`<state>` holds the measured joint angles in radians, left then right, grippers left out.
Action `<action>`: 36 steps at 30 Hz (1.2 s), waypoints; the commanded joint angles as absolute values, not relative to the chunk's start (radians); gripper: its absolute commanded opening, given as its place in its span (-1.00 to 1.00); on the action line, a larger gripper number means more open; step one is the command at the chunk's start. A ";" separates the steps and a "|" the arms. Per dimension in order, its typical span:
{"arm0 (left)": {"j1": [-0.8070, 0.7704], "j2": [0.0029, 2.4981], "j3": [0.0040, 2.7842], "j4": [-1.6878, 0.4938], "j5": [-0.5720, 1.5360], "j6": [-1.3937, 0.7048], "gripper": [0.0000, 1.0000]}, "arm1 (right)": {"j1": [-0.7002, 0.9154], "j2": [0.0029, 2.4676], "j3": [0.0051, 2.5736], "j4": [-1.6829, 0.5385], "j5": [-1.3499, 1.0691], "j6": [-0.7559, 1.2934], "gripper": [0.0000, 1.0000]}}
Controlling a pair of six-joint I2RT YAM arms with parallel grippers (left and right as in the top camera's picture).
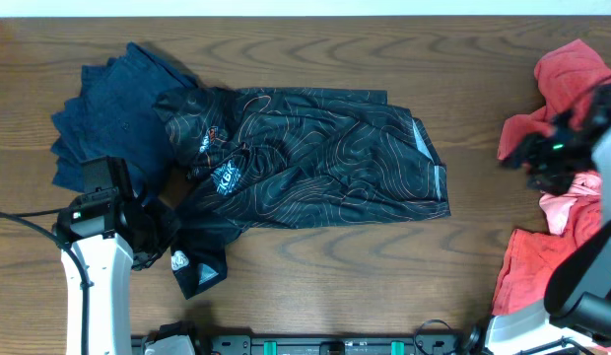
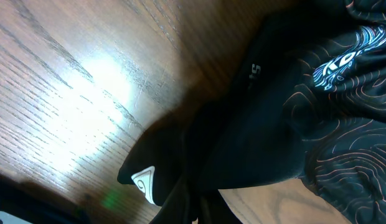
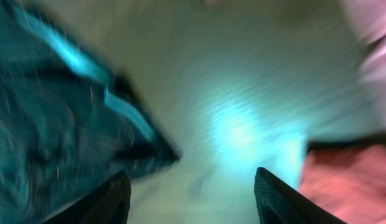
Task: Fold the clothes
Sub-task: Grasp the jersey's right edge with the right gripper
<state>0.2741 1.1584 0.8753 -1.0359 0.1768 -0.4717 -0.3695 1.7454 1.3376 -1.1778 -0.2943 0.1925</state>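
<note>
A black jersey (image 1: 325,163) with orange contour lines lies spread across the middle of the table. Its sleeve (image 1: 192,261), with a white logo patch (image 2: 145,182), trails toward the front left. My left gripper (image 1: 160,242) is at that sleeve, and in the left wrist view the black fabric (image 2: 292,93) bunches into the shut jaws (image 2: 199,214). My right gripper (image 1: 522,156) hovers over bare table right of the jersey. It is open and empty (image 3: 192,196), with the jersey's edge (image 3: 50,112) to its left. The right wrist view is blurred.
A dark blue garment (image 1: 113,108) lies crumpled at the back left, partly under the jersey. Red and pink clothes (image 1: 567,69) are piled along the right edge, down to the front right (image 1: 527,261), and show in the right wrist view (image 3: 342,180).
</note>
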 commanded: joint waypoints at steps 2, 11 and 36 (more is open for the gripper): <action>0.278 1.156 0.876 -1.038 0.171 -0.437 -0.88 | -0.289 1.719 1.195 -1.179 -0.319 0.277 0.29; 0.278 1.156 0.876 -1.039 0.172 -0.438 -0.88 | -0.114 1.706 0.981 -0.977 -0.347 0.422 0.29; 0.278 1.156 0.876 -1.040 0.172 -0.401 -0.88 | 0.002 1.707 0.945 -0.791 -0.152 0.692 -0.26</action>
<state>0.2741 1.1584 0.8753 -1.0367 0.1764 -0.4171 -0.0216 1.7321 0.9531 -0.8066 -0.1780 0.6739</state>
